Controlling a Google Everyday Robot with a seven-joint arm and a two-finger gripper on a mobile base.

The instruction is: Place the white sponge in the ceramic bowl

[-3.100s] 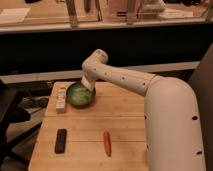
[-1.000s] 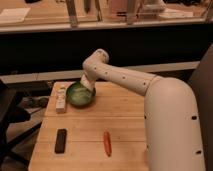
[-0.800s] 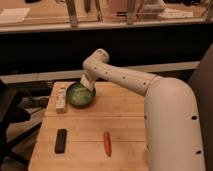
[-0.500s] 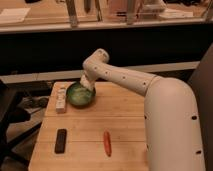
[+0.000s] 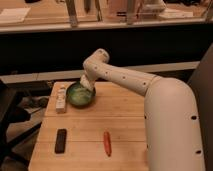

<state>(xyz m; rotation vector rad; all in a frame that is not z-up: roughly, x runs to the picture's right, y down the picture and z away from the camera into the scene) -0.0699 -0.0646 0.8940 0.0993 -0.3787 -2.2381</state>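
The green ceramic bowl (image 5: 79,95) stands at the back left of the wooden table (image 5: 125,122). My gripper (image 5: 86,83) reaches down from the white arm (image 5: 125,80) and hangs over the bowl's right rim, just above its inside. A whitish lump shows at the gripper's tip. I cannot tell whether that lump is the white sponge or part of the gripper. No sponge shows clearly inside the bowl.
A white oblong item (image 5: 61,98) lies just left of the bowl. A black oblong item (image 5: 61,140) lies at the front left and an orange carrot (image 5: 106,143) at the front middle. A dark chair (image 5: 7,117) stands left of the table.
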